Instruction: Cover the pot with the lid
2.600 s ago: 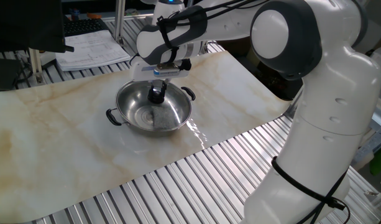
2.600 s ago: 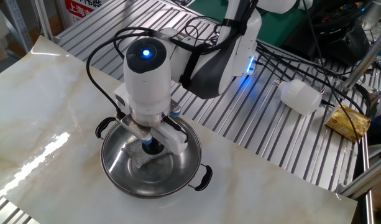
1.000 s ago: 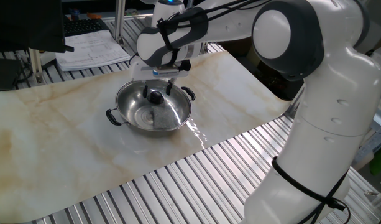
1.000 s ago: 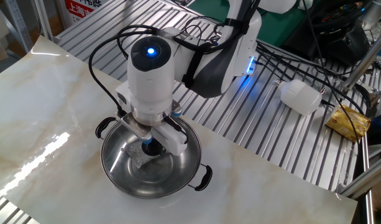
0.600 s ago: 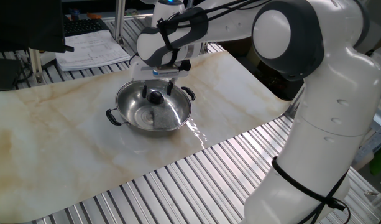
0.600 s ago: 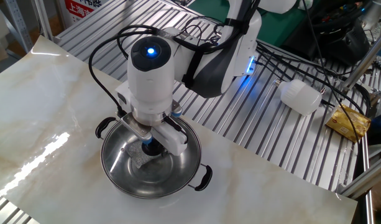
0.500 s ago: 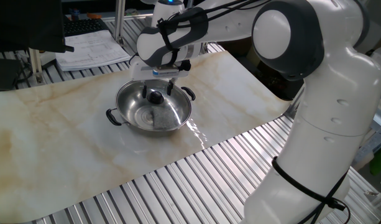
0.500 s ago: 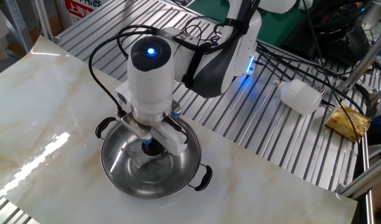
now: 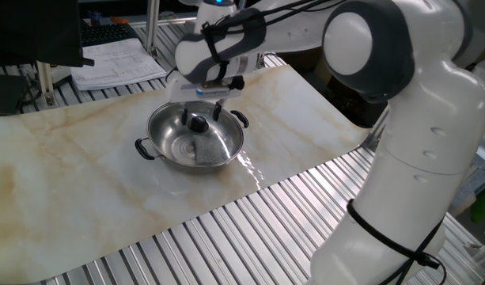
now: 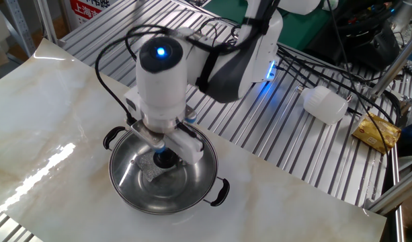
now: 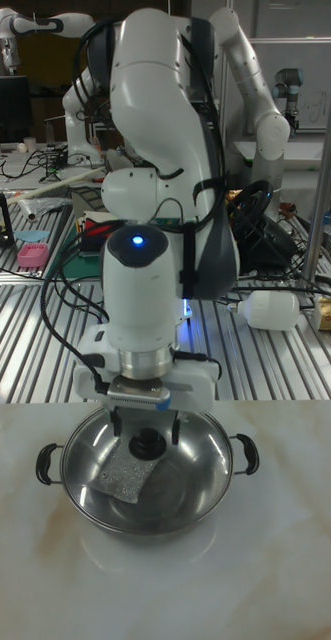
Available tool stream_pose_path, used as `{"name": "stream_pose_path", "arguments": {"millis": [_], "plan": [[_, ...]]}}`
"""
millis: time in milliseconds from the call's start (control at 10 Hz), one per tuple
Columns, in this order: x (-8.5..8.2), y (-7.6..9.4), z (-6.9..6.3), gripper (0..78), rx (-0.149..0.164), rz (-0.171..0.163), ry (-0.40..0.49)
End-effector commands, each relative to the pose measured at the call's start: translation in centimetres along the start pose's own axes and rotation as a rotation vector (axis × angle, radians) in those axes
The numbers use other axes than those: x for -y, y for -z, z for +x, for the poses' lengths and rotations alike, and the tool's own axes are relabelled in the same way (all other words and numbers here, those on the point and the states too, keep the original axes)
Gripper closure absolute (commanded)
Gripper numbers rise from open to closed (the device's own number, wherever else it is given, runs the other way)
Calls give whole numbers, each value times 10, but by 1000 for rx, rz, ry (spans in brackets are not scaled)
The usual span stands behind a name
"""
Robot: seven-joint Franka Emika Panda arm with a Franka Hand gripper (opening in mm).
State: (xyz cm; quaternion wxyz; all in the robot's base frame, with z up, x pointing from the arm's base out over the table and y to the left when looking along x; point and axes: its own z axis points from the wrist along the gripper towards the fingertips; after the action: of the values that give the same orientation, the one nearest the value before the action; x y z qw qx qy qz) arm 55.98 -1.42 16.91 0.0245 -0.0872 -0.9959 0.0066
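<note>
The glass lid (image 9: 197, 141) sits on the steel pot (image 11: 150, 486), its black knob (image 9: 198, 123) at the pot's centre, so the covering looks done. Since 2.6 s ago the gripper (image 9: 198, 112) has let go of the knob; its fingers (image 11: 176, 432) stand apart on either side just above it, holding nothing. The arm reaches in from the right of the pot, wrist pointing straight down over the knob. Retreat is what remains.
</note>
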Motion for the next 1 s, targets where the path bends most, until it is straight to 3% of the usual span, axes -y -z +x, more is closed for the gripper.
{"name": "stream_pose_path", "arguments": {"millis": [100,300,400,500,600,700,800,1000], "plan": [[5,43,9,1,-13,-56,126],[4,51,14,1,-12,-55,149],[-2,64,27,1,-10,-43,158],[-4,68,31,1,-10,-41,169],[-9,84,49,1,-10,-49,155],[-9,85,52,1,-9,-49,155],[-10,93,61,1,-9,-31,187],[-8,99,67,1,-8,-1,196]]}}
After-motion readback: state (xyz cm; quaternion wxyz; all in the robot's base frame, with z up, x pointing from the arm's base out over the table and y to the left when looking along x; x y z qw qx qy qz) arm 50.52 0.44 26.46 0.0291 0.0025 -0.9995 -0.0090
